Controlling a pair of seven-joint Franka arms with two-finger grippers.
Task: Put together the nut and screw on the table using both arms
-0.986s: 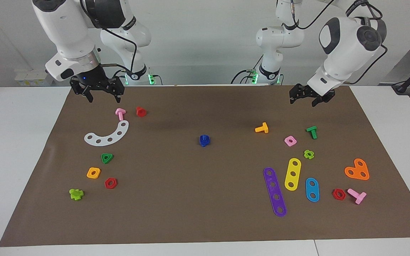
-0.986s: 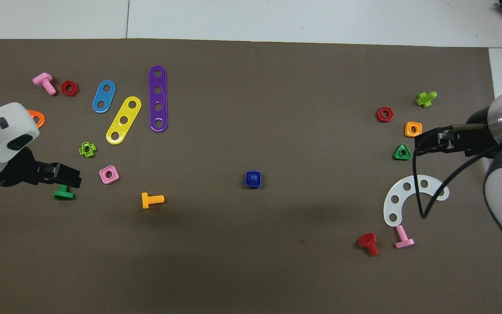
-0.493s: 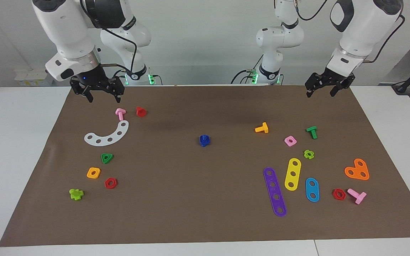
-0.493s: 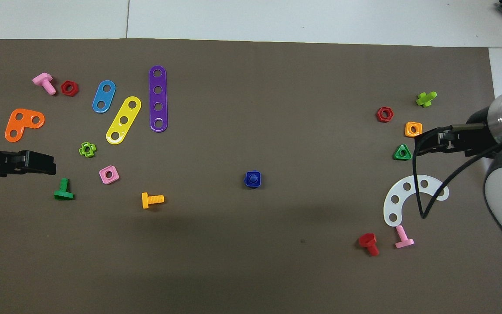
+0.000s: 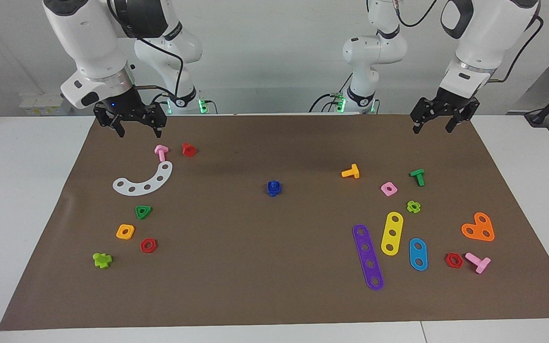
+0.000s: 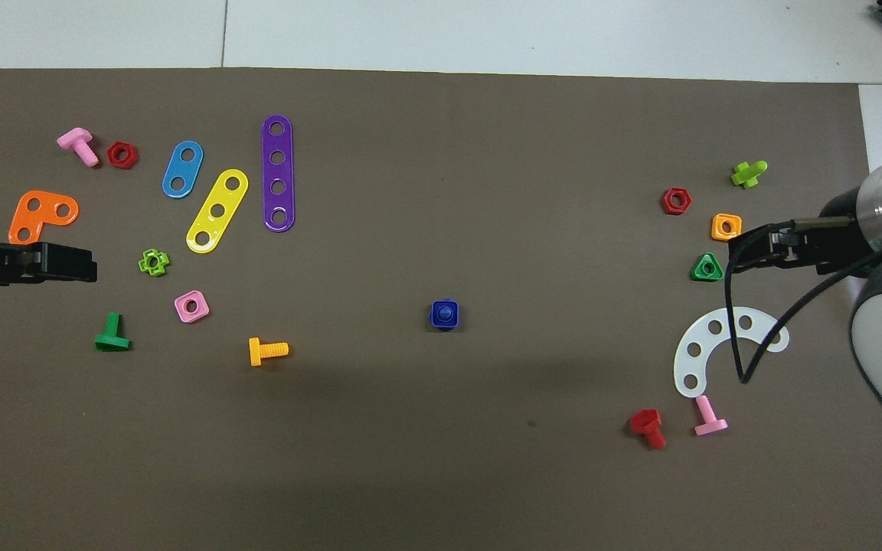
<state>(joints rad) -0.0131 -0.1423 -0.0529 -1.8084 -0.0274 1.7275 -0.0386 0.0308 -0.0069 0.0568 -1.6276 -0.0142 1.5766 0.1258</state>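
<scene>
On the white worktop [image 5: 26, 200] a large brown mat [image 5: 274, 267] covers most of the surface, with a pale wall above the robots' end. At the mat's centre sits the dark-blue nut [image 5: 273, 189], a rounded square of smooth plastic, with the screw [image 6: 445, 312] of the same blue seated in its hole, together and apart from all else. Farther from the robots than the nut, toward the left arm's end, lies a flat purple strip [image 5: 368, 257] with four holes. Toward the right arm's end lies a white curved plate [image 5: 144, 180]. The left pincer [image 5: 435, 122] hangs spread high over its own end of the mat, holding nothing; the right pincer [image 5: 130, 125] hangs likewise, spread and empty.
</scene>
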